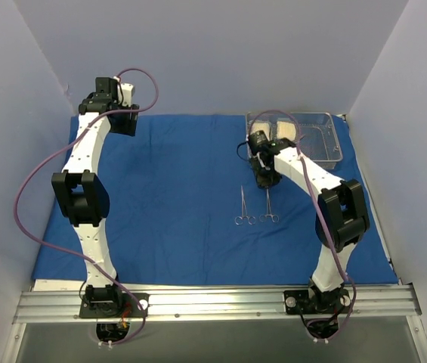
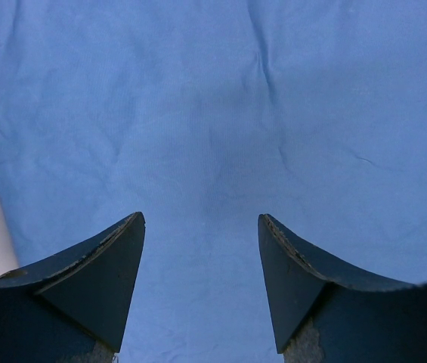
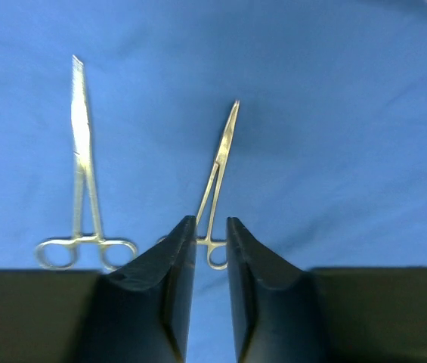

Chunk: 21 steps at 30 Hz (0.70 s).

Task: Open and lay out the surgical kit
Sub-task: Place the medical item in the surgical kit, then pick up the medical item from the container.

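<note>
Right pincer (image 3: 211, 221) hangs just above the blue cloth (image 1: 168, 189), its two dark fingers (image 3: 169, 272) a narrow gap apart and gripping nothing. Seen from the wrist camera, the fingertips frame the ring handles of the right clamp (image 3: 217, 170), which lies flat on the cloth. One ring shows through the gap between them, and whether either finger touches the metal cannot be told.

A second silver clamp, the left clamp (image 3: 82, 159), lies flat beside the first. The two are clearly apart and roughly parallel, the right one leaning slightly. On both, the ring handles point toward the arm bases and the slim tips point away.

From overhead, the cloth is spread open and covers most of the table, with soft creases across it. The two clamps sit on it right of centre. At the far right corner of the cloth stands a rectangular wire tray (image 1: 334, 151), and inside its left end are white gauze packets (image 1: 286, 131), partly hidden by the right arm.

Left pincer (image 2: 200, 221) is at the far left corner of the cloth, well apart from the tray and the clamps. Its fingers stand wide apart with only bare blue cloth between them.
</note>
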Motion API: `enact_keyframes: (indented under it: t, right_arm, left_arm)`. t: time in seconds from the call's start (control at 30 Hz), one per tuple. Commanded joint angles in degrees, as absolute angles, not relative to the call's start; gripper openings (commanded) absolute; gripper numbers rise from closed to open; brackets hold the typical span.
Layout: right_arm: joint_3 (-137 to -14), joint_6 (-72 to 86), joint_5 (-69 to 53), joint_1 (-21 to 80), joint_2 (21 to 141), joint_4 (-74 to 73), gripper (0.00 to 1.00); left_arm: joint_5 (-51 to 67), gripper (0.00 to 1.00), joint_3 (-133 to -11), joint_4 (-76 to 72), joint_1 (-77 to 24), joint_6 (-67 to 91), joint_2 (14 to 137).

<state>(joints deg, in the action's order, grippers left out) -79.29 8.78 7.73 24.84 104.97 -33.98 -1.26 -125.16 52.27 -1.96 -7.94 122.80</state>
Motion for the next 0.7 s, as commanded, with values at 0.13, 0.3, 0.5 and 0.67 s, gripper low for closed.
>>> enact_keyframes:
  t: [0.13, 0.3, 0.5, 0.67]
  right_arm:
    - [-101.93, 10.01, 6.60, 16.12, 106.06, -39.11, 0.24]
    - [-115.64, 14.41, 10.97, 9.67, 116.35, -38.32, 0.30]
    - [-129.89, 17.75, 15.20, 7.38, 132.86, -39.55, 0.41]
    - [-131.48, 19.42, 12.92, 6.77, 137.90, -37.63, 0.41]
  left_arm:
    - [-2.20, 0.71, -127.62, 51.77, -2.90, -8.96, 122.69]
    - [-4.13, 0.71, -129.81, 53.00, -4.13, -9.67, 124.27]
    - [-4.04, 0.71, -135.43, 55.45, -5.10, -9.93, 127.09]
    - [-4.48, 0.71, -137.63, 56.43, -5.01, -10.28, 129.20]
